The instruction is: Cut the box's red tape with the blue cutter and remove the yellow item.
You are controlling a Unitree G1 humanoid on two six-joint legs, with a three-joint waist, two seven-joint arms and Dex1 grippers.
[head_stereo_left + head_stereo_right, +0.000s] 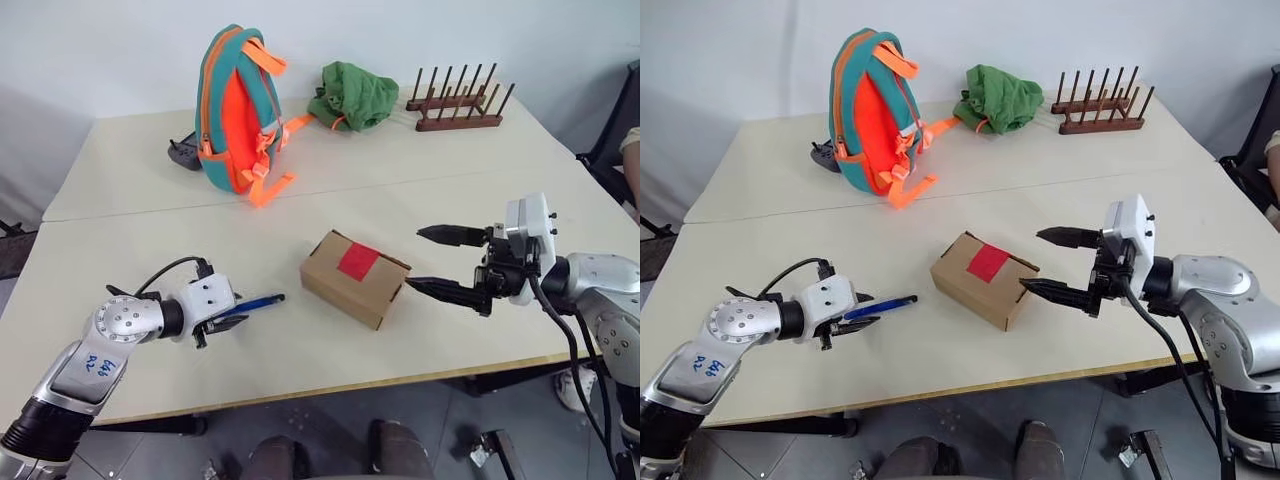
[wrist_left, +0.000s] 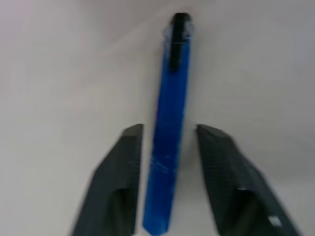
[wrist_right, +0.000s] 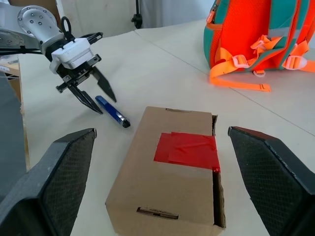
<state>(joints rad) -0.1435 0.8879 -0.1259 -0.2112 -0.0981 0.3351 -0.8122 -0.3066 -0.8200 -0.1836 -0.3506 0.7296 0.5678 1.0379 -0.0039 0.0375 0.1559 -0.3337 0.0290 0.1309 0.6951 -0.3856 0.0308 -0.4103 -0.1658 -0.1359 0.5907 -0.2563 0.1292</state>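
Observation:
The box (image 1: 355, 278), brown cardboard with flaps closed, lies at the table's middle with the red tape (image 1: 358, 262) across its top seam. The blue cutter (image 1: 255, 301) lies flat on the table to the box's left. My left gripper (image 1: 232, 318) points down at the cutter's near end. Its fingers (image 2: 123, 162) straddle the cutter (image 2: 170, 147) with a gap on either side, so it stands open. My right gripper (image 1: 425, 260) hovers wide open just right of the box (image 3: 167, 187), one finger above the other. The yellow item is hidden.
An orange-and-teal backpack (image 1: 240, 110) stands at the back, a black gadget (image 1: 185, 152) behind it. A green cloth (image 1: 355, 95) and a wooden peg rack (image 1: 455, 100) lie at the back right. A person's arm (image 1: 632, 150) shows at the right edge.

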